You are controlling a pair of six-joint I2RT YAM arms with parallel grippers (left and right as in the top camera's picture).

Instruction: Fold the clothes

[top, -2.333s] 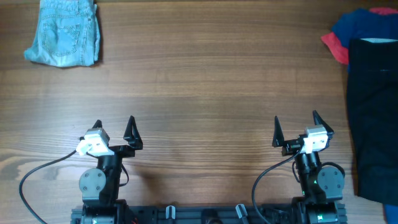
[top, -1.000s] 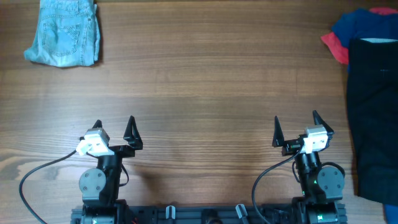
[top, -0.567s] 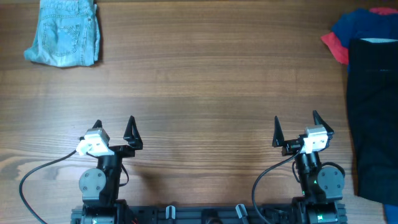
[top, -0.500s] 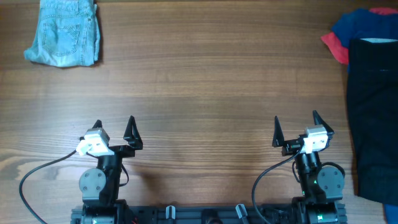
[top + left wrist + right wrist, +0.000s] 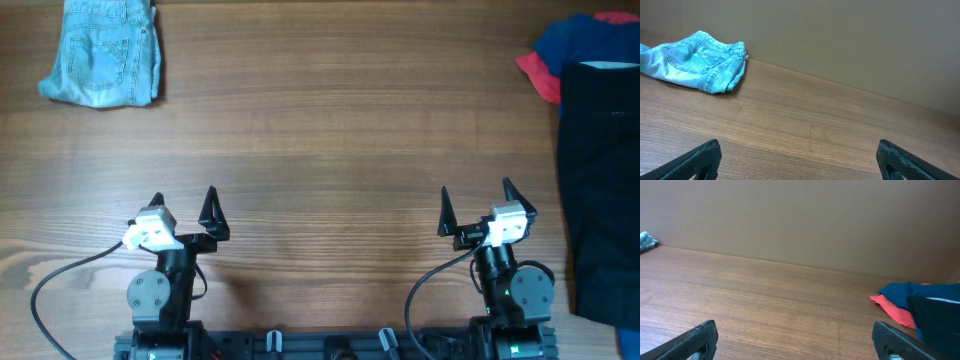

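- Reach is the first concern. The left gripper [image 5: 183, 197] and right gripper [image 5: 476, 190] both sit near the front edge of the table [image 5: 330, 140], fingers spread as wide as they go and holding nothing.
- The denim shorts [image 5: 103, 52] lie folded at the far left corner, well apart from either arm. The black garment [image 5: 603, 180] runs down the right edge. The dark blue garment [image 5: 575, 40] and the red garment [image 5: 537, 75] are heaped at its far end, seemingly partly under it.
- The pile on the right looks unfolded, so I judge the work barely begun (the shorts are already folded).
- A sensible start would be the black garment, which is nearest the right gripper. Pinch one edge, not the middle, and drag it to the bare centre before any fold.
- Keep the pinch shallow so that only one layer comes, and watch that the blue and red pieces are not dragged along.
- Flatten with both arms, one corner each, before creasing.
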